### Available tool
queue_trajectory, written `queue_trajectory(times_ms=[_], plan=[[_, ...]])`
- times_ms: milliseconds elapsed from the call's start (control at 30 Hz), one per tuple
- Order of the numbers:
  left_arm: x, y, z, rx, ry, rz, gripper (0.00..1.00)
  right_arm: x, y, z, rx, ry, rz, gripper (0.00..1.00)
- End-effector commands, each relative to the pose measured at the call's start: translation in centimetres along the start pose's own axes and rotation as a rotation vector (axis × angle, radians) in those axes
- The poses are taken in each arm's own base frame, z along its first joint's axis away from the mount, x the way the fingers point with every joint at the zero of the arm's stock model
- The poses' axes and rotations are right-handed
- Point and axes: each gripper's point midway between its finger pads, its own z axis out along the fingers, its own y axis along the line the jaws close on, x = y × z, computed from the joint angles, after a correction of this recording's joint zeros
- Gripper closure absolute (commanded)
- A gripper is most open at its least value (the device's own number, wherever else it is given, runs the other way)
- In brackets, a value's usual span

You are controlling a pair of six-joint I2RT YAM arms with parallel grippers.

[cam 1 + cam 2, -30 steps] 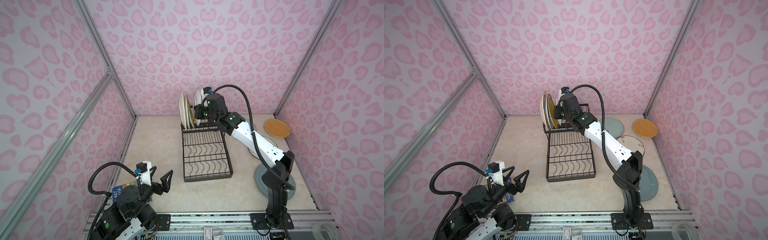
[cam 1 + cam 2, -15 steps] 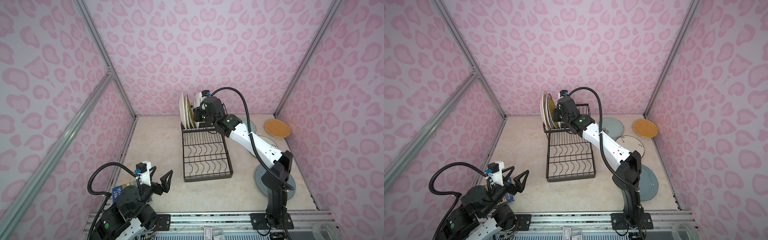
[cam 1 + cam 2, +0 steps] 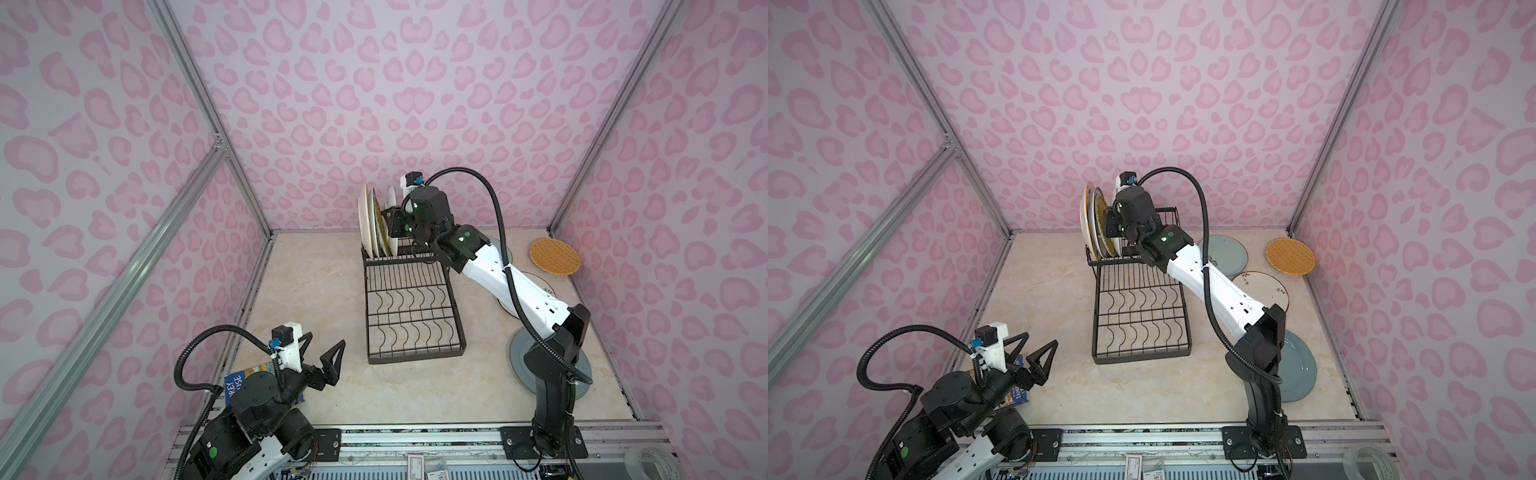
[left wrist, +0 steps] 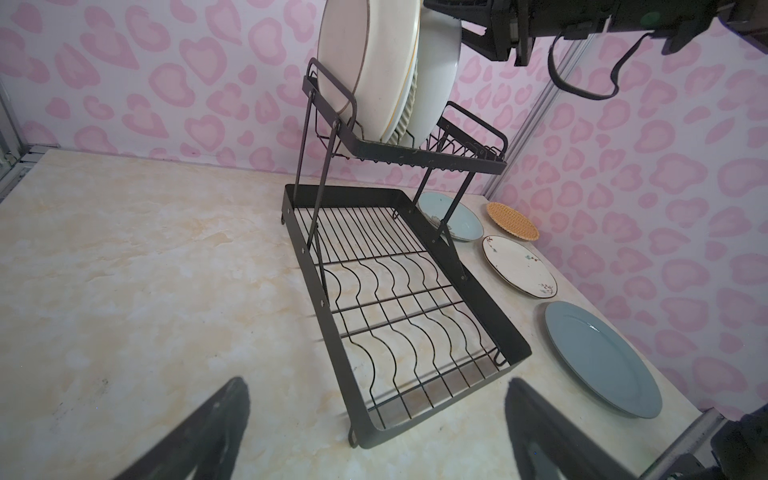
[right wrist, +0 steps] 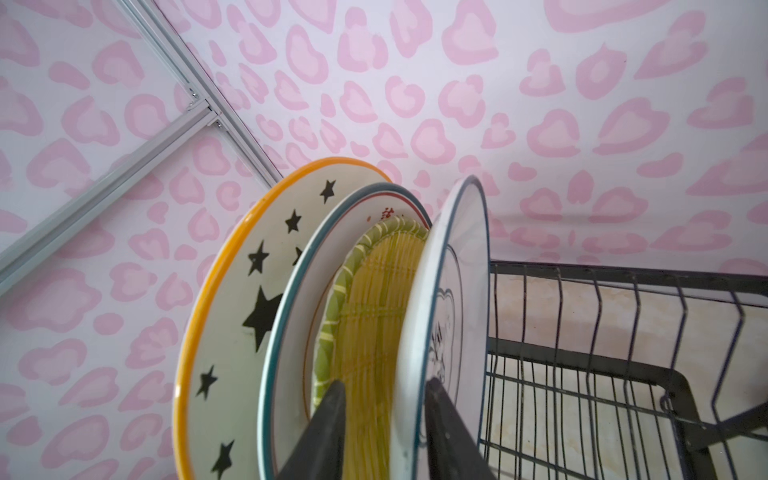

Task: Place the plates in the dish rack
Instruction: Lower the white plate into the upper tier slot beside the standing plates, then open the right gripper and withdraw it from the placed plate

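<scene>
Right gripper [image 5: 386, 384]: jaws parted, straddling the edge of a white round plate with a dark blue rim line [image 5: 453, 291]. One finger [image 5: 328, 428] stands off the plate with a gap showing; the other lies close by its face. Not clamped.

That plate stands on edge in the raised tier of the black wire dish rack [image 3: 411, 307], last in a row of four. Next to it, in order: a yellow-green woven-look plate [image 5: 374, 291], a white plate with a teal rim [image 5: 299, 316], and a white plate with black stars and an orange rim [image 5: 232, 311]. All four are upright and close-packed at the tier's left end in both top views.

On the cream marble-look tabletop [image 3: 1038, 291], right of the rack and lying flat: a pale blue plate [image 3: 1231, 253], an orange woven-look plate [image 3: 1291, 255], a white plate with sprig motifs [image 3: 1264, 286], and a large grey-blue plate [image 3: 1302, 365], partly hidden by the right arm.

Left gripper [image 3: 325, 345]: jaws wide apart, holding nothing, raised over the table's near left corner. A small blue printed box [image 3: 235, 384] lies under that arm.
</scene>
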Motion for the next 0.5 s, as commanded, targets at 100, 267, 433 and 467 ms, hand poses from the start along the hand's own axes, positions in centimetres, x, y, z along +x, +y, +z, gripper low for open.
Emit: queue_trajectory(times_ms=[100,267,433,467], plan=[[-0.9,-0.2,-0.1,0.01,-0.04,-0.008,0.02,-0.6,0.5,-0.9,-0.022,-0.003,-0.001,0.65],[-0.8,-0.2,0.0,0.006,-0.034,-0.009,0.03,-1.4,1.3,-2.3,-0.061,-0.025,0.001,0.58],[-0.7,-0.1,0.1,0.0,-0.027,-0.006,0.03,-2.4,2.2,-4.0,-0.105,-0.051,-0.004,0.5],[-0.8,-0.1,0.1,-0.001,-0.028,-0.007,0.03,-2.7,2.4,-4.4,-0.117,-0.054,-0.007,0.49]])
